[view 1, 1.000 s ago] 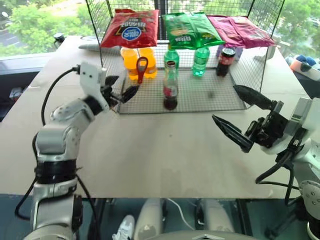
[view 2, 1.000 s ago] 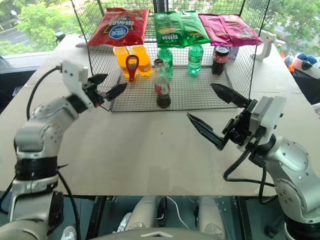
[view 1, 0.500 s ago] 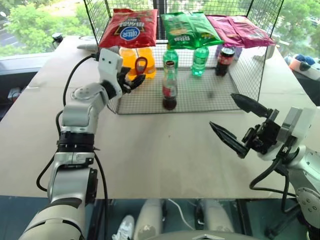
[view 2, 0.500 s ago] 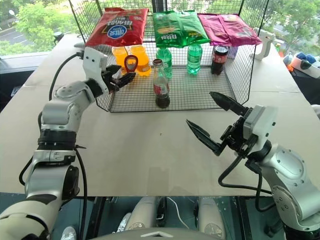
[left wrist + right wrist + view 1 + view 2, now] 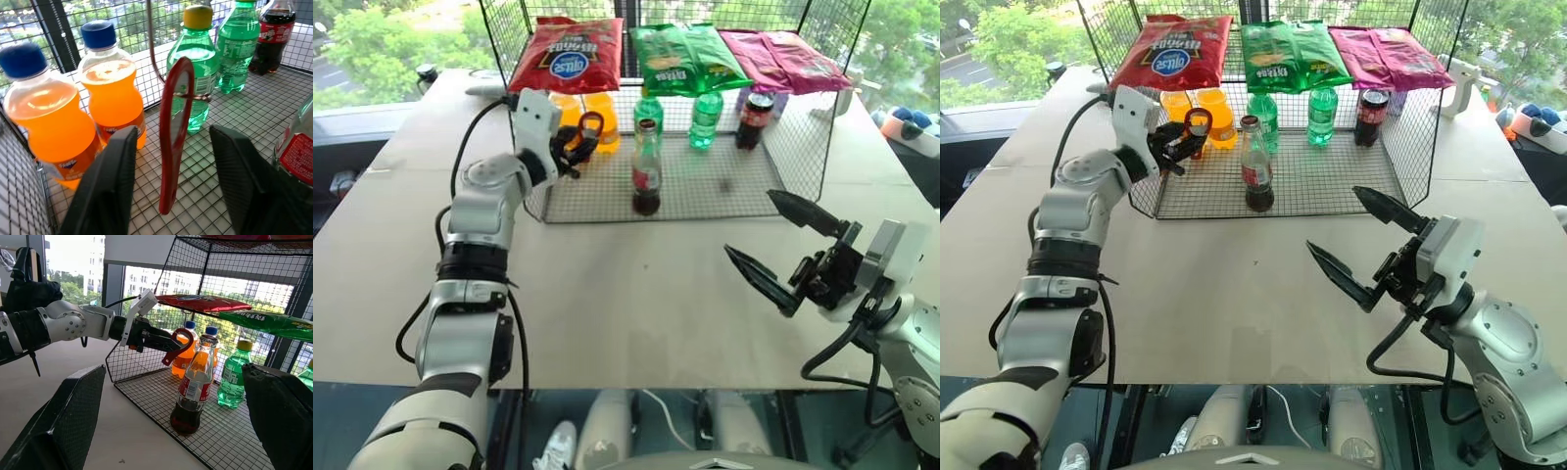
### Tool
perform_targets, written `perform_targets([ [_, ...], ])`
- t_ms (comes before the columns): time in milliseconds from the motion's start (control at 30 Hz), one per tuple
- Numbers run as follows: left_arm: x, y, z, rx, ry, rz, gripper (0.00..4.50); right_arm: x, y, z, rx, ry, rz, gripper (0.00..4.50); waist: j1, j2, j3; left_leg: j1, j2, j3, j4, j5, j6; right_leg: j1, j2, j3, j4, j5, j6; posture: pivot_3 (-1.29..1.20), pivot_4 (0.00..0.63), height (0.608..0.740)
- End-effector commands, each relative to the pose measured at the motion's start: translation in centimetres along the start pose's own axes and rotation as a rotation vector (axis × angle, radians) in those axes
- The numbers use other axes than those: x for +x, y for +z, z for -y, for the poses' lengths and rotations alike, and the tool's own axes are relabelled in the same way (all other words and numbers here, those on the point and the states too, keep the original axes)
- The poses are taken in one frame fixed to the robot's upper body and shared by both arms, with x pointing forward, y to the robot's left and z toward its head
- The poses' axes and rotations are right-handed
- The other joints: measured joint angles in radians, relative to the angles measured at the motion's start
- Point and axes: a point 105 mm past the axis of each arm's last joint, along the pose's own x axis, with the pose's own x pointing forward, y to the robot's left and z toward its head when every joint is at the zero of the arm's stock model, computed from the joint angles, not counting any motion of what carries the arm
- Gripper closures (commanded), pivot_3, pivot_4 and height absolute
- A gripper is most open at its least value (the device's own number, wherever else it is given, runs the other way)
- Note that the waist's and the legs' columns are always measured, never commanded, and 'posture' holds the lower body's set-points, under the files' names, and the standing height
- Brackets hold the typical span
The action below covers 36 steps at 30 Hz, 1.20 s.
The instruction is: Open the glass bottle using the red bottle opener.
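Note:
The red bottle opener hangs from a wire hook inside the wire rack, in front of the orange bottles. My left gripper reaches level into the rack, and its two fingers stand on either side of the opener's handle with a small gap each side. The glass bottle, red-labelled and still capped, stands upright on the rack floor just right of the opener. My right gripper hovers wide open over the table, to the front right of the rack and well clear of the bottle.
The wire rack also holds two orange bottles, two green bottles and a dark red-capped soda bottle. Snack bags lie on its top. The tan table spreads in front.
My left arm has stretched forward into the rack, and its fingers have narrowed around the hanging opener. The right gripper has barely moved.

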Motion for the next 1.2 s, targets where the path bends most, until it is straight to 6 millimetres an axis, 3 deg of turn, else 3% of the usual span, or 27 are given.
perform_targets([
  [33, 0.4, 2.1, -0.1, 0.052, -0.023, 0.067, 4.09, 0.1, 1.2, -0.5, -0.043, -0.005, 0.044, 0.00, 0.000, 0.000, 0.000, 0.000, 0.000, 0.000, 0.000, 0.000, 0.000, 0.000, 0.000, 0.000, 0.000, 0.000, 0.000, 0.00, 0.150, 0.740],
  [67, 0.5, 2.2, -0.1, 0.053, -0.026, 0.071, 4.45, 0.1, 1.2, -0.5, -0.044, -0.007, 0.044, 0.00, 0.000, 0.000, 0.000, 0.000, 0.000, 0.000, 0.000, 0.000, 0.000, 0.000, 0.000, 0.000, 0.000, 0.000, 0.000, 0.00, 0.150, 0.740],
  [367, -0.4, 2.5, -0.1, 0.028, -0.024, 0.113, 4.45, 0.2, 1.2, -0.5, -0.054, -0.020, 0.033, 0.00, 0.000, 0.000, 0.000, 0.000, 0.000, 0.000, 0.000, 0.000, 0.000, 0.000, 0.000, 0.000, 0.000, 0.000, 0.000, 0.00, 0.150, 0.740],
  [833, -4.5, 2.7, 1.2, -0.002, -0.128, 0.129, 4.45, 0.5, -0.7, 0.5, -0.039, -0.046, -0.064, 0.00, -0.001, 0.000, 0.000, 0.000, 0.001, -0.001, 0.000, 0.000, 0.000, 0.000, 0.000, 0.000, 0.001, 0.000, 0.000, 0.00, 0.150, 0.740],
  [933, -6.1, 3.1, 2.0, -0.122, -0.194, 0.158, 4.45, 0.5, -1.1, 0.9, -0.036, -0.073, -0.084, 0.00, -0.002, 0.000, 0.000, 0.000, 0.001, -0.001, 0.000, 0.000, 0.000, 0.000, 0.000, 0.001, 0.001, 0.000, 0.000, 0.00, 0.150, 0.740],
  [1100, -11.2, 4.9, 5.8, -0.522, -0.532, 0.271, 4.45, 1.3, -1.1, 0.0, 0.141, -0.030, -0.159, 0.00, -0.011, 0.000, 0.000, 0.001, 0.004, -0.004, 0.000, 0.000, 0.000, 0.000, -0.001, 0.002, 0.001, 0.000, 0.000, 0.00, 0.150, 0.740],
  [1200, -12.1, 5.5, 8.5, -0.629, -0.700, 0.281, 4.45, 2.3, -0.3, -0.7, 0.308, 0.087, -0.129, 0.00, -0.011, 0.000, 0.000, 0.001, 0.004, -0.005, 0.001, 0.000, 0.000, 0.000, -0.001, 0.001, 0.002, 0.000, 0.000, 0.00, 0.150, 0.740],
])
